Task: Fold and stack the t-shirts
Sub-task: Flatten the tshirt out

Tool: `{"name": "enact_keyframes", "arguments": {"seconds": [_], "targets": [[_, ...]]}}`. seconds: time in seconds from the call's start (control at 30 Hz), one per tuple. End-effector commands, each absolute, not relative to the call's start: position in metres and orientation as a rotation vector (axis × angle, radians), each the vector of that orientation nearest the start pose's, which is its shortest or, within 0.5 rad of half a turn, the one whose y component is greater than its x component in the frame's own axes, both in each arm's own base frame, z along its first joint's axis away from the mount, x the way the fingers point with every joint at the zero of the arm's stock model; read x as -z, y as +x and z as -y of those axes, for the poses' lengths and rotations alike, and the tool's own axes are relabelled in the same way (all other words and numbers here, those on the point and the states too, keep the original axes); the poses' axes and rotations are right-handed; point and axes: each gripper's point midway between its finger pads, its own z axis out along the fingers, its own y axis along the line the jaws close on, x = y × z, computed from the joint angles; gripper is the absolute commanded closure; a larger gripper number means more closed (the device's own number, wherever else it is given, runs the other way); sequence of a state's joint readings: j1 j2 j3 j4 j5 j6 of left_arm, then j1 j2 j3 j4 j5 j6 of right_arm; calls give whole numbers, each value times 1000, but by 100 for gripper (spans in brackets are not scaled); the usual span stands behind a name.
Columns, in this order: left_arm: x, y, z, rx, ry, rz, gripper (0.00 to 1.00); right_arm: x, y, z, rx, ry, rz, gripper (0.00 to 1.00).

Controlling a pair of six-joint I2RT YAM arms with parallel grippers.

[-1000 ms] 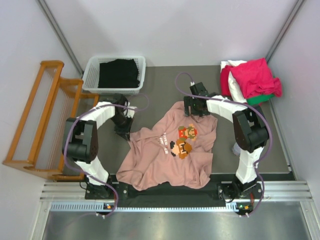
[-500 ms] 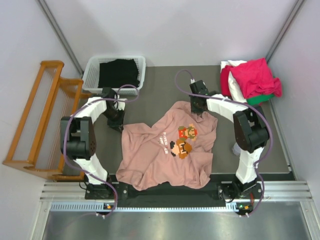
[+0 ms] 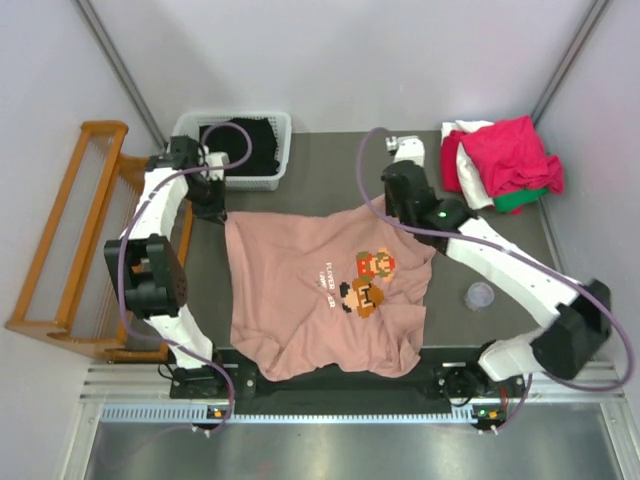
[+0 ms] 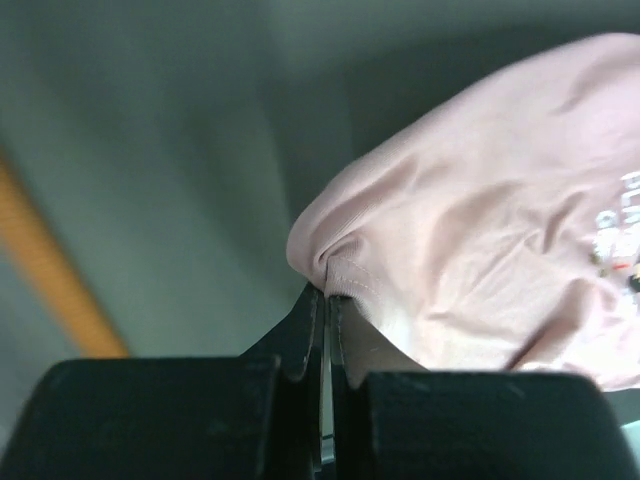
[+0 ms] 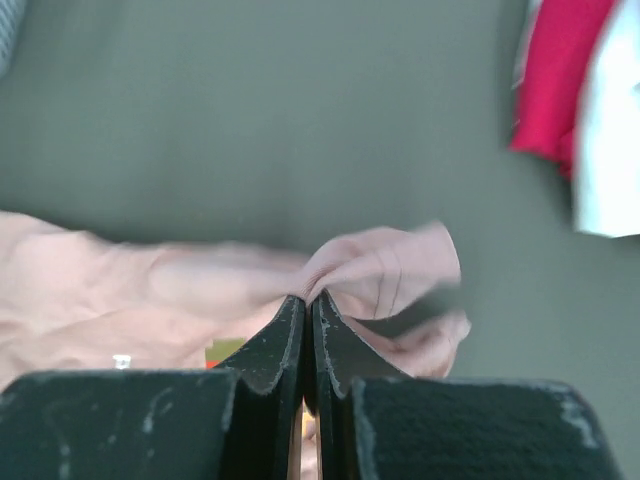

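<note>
The dusty-pink t-shirt [image 3: 310, 290] with pixel game figures lies front up across the middle of the table, its far edge stretched between both grippers. My left gripper [image 3: 221, 212] is shut on the shirt's far left corner; in the left wrist view the jaws [image 4: 325, 293] pinch a hemmed fold of pink cloth [image 4: 480, 240]. My right gripper [image 3: 404, 214] is shut on the far right corner, where a bunched fold [image 5: 385, 265] sits at the tips [image 5: 308, 298]. A pile of other t-shirts [image 3: 505, 160], crimson, white and green, lies at the far right corner.
A white basket [image 3: 183, 150] holding black cloth stands at the far left, close behind my left wrist. A wooden rack [image 3: 70, 240] stands left of the table. A small clear round lid [image 3: 481, 296] lies right of the shirt. The crimson shirt [image 5: 560, 70] shows in the right wrist view.
My right gripper has shut on the shirt's far right corner. Both arms have pulled apart and farther away, the left corner going left, so the shirt's far edge is now stretched flatter and wider.
</note>
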State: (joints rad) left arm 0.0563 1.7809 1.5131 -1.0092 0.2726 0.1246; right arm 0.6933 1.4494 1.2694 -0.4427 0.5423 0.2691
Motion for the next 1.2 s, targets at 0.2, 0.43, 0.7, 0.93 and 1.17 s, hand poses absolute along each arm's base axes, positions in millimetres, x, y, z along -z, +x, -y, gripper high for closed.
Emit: {"name": "enact_keyframes", "arguments": {"seconds": [0.2, 0.43, 0.7, 0.93, 1.17], "targets": [[-231, 331, 12, 321, 216, -2611, 100, -323, 308, -121, 50, 47, -1890, 100], [-308, 278, 15, 221, 324, -2392, 100, -408, 262, -92, -89, 115, -1714, 100], [-421, 257, -4, 3, 167, -2012, 100, -493, 212, -71, -278, 60, -1492, 100], [-484, 215, 3, -14, 135, -1732, 100, -545, 173, -55, -422, -2, -1292, 100], [-470, 207, 7, 7, 149, -1738, 100, -546, 169, -47, -385, -18, -1275, 100]]}}
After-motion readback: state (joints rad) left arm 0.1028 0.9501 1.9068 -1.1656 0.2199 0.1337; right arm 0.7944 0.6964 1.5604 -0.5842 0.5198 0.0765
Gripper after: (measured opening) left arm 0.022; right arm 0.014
